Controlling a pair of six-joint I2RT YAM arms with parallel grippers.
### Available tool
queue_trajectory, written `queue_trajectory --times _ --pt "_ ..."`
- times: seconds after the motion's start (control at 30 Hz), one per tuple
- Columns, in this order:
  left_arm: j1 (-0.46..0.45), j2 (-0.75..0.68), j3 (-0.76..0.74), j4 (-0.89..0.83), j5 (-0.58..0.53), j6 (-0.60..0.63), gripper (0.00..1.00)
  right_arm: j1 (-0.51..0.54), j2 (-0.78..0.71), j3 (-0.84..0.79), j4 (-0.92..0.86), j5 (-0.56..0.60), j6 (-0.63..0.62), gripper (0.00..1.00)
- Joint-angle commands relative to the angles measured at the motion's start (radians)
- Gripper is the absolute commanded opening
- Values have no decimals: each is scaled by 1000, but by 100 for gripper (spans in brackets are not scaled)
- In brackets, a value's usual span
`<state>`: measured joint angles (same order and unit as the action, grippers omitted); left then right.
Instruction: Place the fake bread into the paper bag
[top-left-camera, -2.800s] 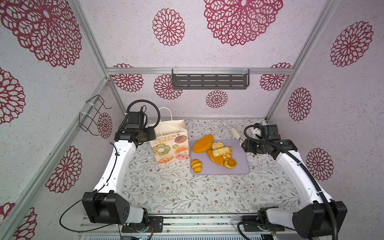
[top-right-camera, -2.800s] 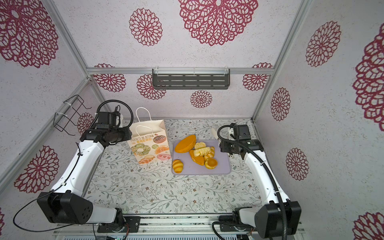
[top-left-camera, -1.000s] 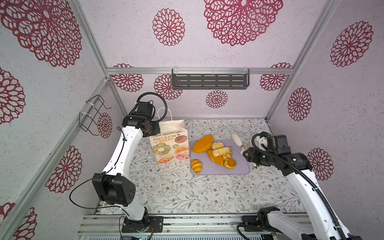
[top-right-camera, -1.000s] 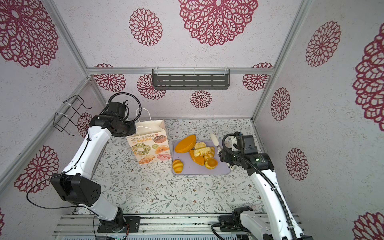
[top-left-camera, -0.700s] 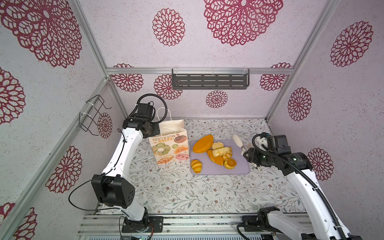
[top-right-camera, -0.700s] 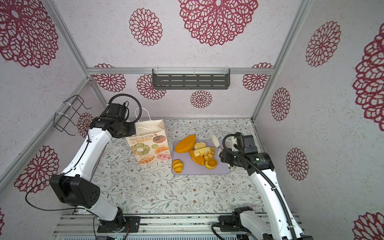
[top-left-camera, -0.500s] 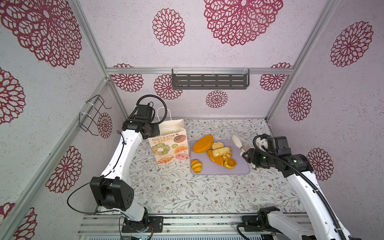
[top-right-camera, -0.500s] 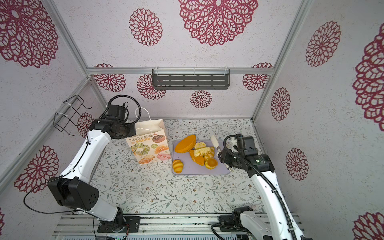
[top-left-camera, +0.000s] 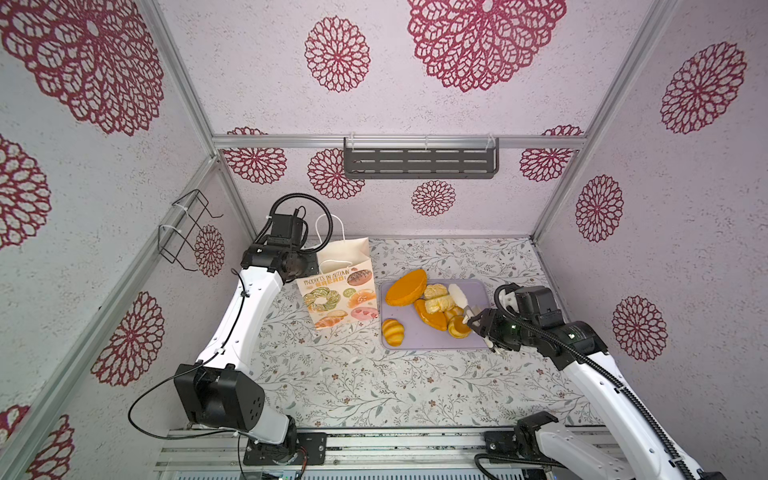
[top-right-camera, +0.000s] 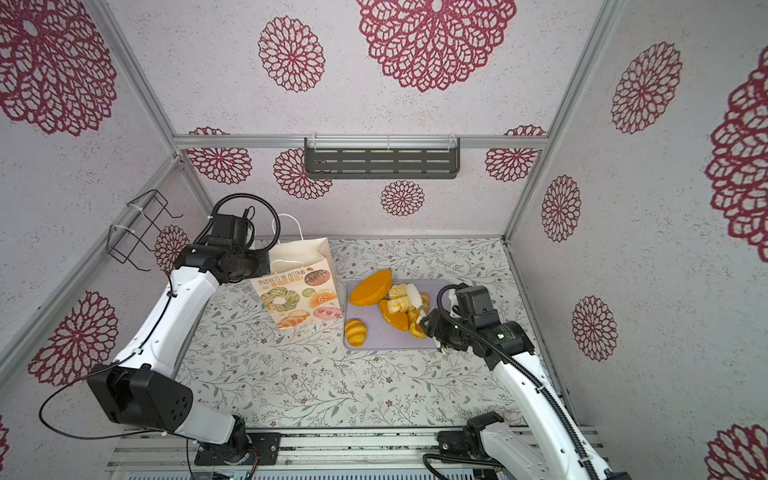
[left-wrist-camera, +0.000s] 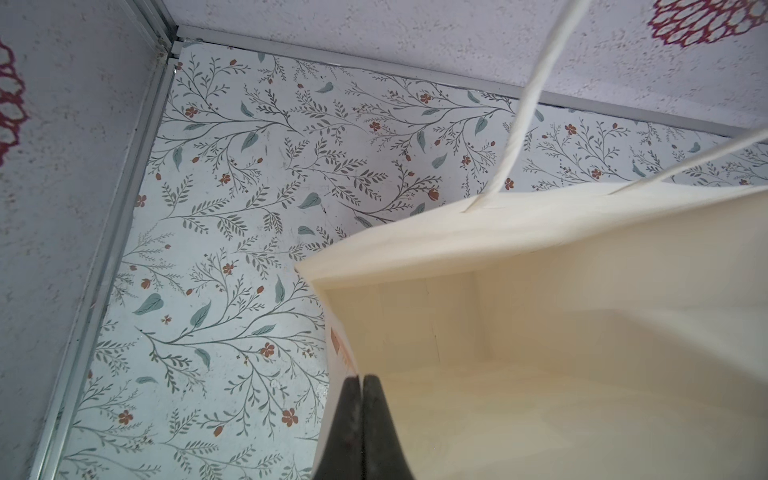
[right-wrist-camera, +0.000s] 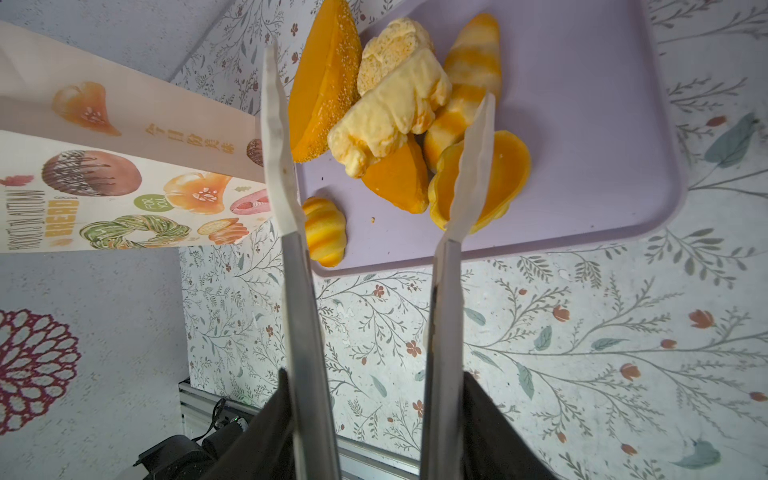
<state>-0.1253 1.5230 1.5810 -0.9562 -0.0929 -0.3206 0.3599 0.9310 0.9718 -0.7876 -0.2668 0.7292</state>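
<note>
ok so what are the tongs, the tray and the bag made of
tongs: brushed metal arms with a dull grey sheen; whitish translucent tips, probably silicone or plastic. tray: smooth matte lilac, likely plastic. paper bag: matte cream paper with sharp creases and white cord handles.

A lilac tray (top-left-camera: 419, 340) lies on the floral bench (top-left-camera: 353, 386) with open tongs (right-wrist-camera: 305, 316) reaching over it, a grey shelf (top-left-camera: 419, 163) on the back wall and a wire basket (top-left-camera: 183, 230) on the left wall.
</note>
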Motion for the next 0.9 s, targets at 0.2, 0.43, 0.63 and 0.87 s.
queue_trajectory --times 0.2,0.43,0.63,0.87 --pt "10 -47 -48 45 31 12 0 81 35 -25 156 24 104 56" --pt "10 -51 -59 50 31 11 0 101 45 -53 186 54 154 57" --pt "10 -55 -69 57 32 10 0 100 53 -106 277 36 206 55" --pt "7 -59 -75 63 32 9 0 101 89 -99 325 40 217 54"
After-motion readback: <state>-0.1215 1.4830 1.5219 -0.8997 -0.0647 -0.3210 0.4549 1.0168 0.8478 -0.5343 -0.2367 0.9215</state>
